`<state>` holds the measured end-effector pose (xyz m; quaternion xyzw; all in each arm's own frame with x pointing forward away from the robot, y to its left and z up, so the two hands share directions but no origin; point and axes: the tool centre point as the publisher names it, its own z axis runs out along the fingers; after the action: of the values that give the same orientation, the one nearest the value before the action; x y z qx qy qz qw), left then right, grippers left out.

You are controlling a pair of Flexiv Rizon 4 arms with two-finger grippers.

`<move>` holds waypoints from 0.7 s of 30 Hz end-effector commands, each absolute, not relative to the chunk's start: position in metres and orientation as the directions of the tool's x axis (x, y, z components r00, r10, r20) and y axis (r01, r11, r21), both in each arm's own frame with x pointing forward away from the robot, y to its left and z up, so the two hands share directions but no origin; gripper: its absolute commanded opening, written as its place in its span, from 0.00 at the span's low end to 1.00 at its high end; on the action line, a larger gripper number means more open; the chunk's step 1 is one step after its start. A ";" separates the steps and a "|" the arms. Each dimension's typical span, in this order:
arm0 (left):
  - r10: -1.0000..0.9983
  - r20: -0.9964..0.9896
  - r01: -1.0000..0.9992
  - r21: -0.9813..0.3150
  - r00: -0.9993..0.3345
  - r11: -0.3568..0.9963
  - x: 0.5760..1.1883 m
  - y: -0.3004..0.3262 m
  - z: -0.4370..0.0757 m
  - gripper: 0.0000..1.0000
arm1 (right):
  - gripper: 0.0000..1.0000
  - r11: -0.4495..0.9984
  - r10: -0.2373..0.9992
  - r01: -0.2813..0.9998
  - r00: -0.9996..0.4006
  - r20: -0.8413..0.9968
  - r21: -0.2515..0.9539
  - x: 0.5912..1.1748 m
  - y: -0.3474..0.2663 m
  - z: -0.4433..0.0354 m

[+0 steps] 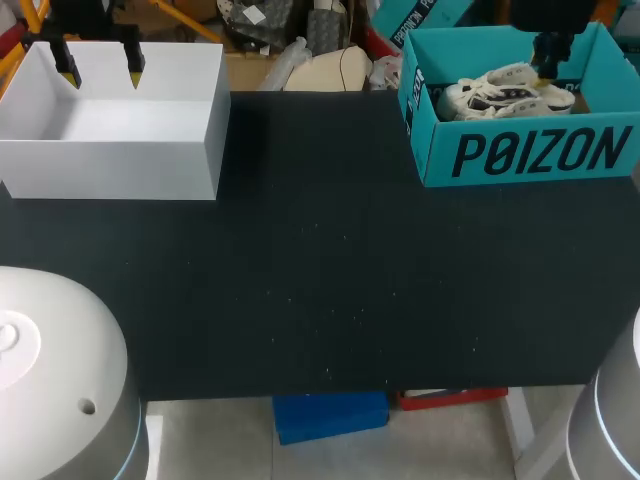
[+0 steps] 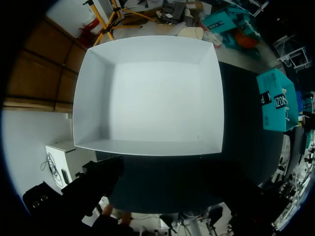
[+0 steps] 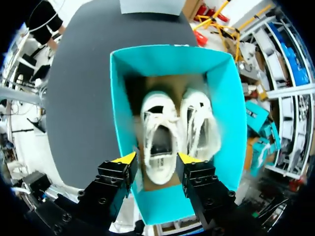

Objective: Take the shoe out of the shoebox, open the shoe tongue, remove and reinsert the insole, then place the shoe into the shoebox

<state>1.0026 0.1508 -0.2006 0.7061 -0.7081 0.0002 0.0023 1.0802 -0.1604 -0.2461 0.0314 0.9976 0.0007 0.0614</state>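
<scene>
White laced shoes [image 3: 153, 115], side by side, inside teal shoebox [image 3: 120, 108]

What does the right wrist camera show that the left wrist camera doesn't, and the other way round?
Only the right wrist view looks down into the teal shoebox and shows two white shoes side by side in it, with the right gripper open above one of them. Only the left wrist view looks straight into the white box, showing its floor and four walls. Both show the black table and the teal shoebox, but the left wrist view sees the shoebox only from outside, its contents hidden.
</scene>
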 end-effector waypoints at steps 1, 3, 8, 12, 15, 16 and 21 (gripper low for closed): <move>-1.000 0.001 -1.000 0.004 -0.001 0.001 1.002 0.150 -0.200 1.00 | 0.51 0.998 -0.063 -0.063 -0.998 0.004 -0.021 1.108 -0.169 -0.271; -1.000 0.001 -1.000 0.004 -0.001 0.001 1.002 0.150 -0.200 1.00 | 0.49 0.997 -0.066 -0.066 -0.998 0.011 -0.026 1.111 -0.173 -0.281; -1.000 0.001 -1.000 0.004 -0.001 0.001 1.002 0.150 -0.200 1.00 | 0.50 0.997 -0.066 -0.066 -0.998 0.021 -0.038 1.118 -0.181 -0.299; -1.000 0.001 -1.000 0.004 -0.001 0.001 1.002 0.150 -0.200 1.00 | 0.49 0.998 -0.052 -0.053 -0.999 0.016 -0.038 1.124 -0.184 -0.311; -1.000 0.001 -1.000 0.004 -0.001 0.001 1.002 0.150 -0.200 1.00 | 0.49 0.999 -0.031 -0.031 -0.999 0.012 -0.041 1.127 -0.187 -0.321; -1.000 0.001 -1.000 0.004 -0.001 0.001 1.002 0.150 -0.200 1.00 | 0.49 0.999 -0.031 -0.032 -0.999 0.011 -0.042 1.128 -0.187 -0.323; -1.000 0.001 -1.000 0.004 -0.001 0.001 1.002 0.150 -0.200 1.00 | 0.48 0.999 -0.013 -0.013 -1.000 -0.003 -0.035 1.131 -0.184 -0.339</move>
<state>1.0026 0.1508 -0.2006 0.7061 -0.7081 0.0002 0.0023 1.1250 -0.1850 -0.3270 -0.0073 0.9998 -0.0175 0.0053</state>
